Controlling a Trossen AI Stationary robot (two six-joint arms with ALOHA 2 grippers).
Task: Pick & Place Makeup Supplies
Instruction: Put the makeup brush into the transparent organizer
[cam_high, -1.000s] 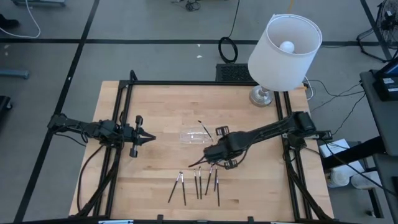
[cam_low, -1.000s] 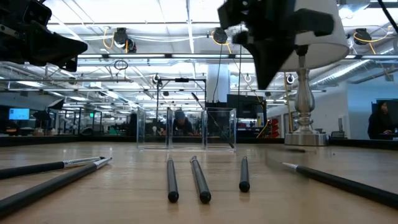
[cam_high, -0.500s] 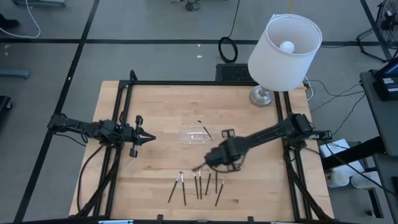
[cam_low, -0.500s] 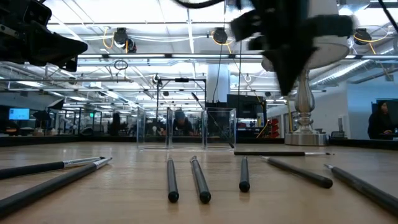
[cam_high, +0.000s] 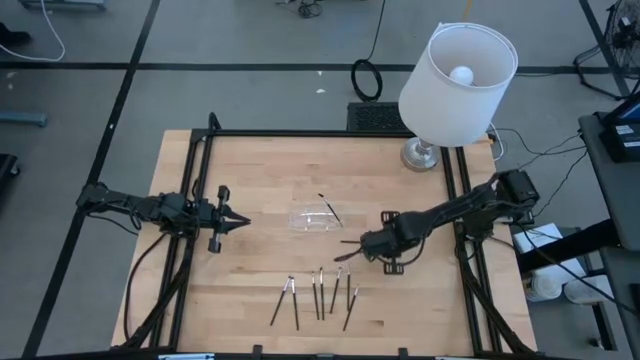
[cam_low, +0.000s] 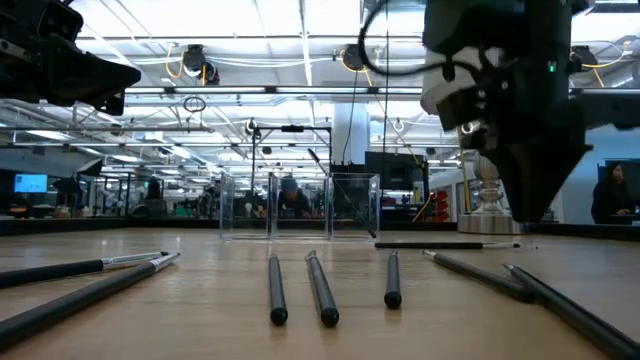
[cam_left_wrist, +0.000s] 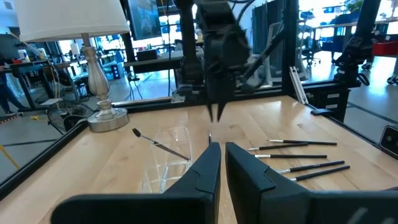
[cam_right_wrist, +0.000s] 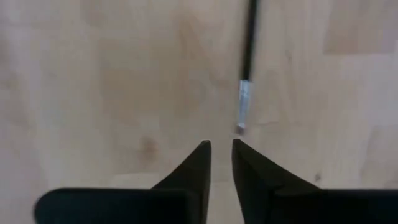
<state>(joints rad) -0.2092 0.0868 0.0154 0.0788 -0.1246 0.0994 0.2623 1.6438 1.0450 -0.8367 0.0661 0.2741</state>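
Hovering nearly closed and empty, right tool (cam_high: 366, 243) hides part of one stick (cam_high: 348, 255); left tool (cam_high: 238, 222) narrow too

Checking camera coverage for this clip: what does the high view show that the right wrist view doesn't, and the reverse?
Only the high view shows the clear plastic tray, white-shaded lamp, waiting left gripper and the row of thin dark makeup sticks. Only the right wrist view shows one stick's silvery section up close. Both show the right gripper, nearly shut, over the wooden table.
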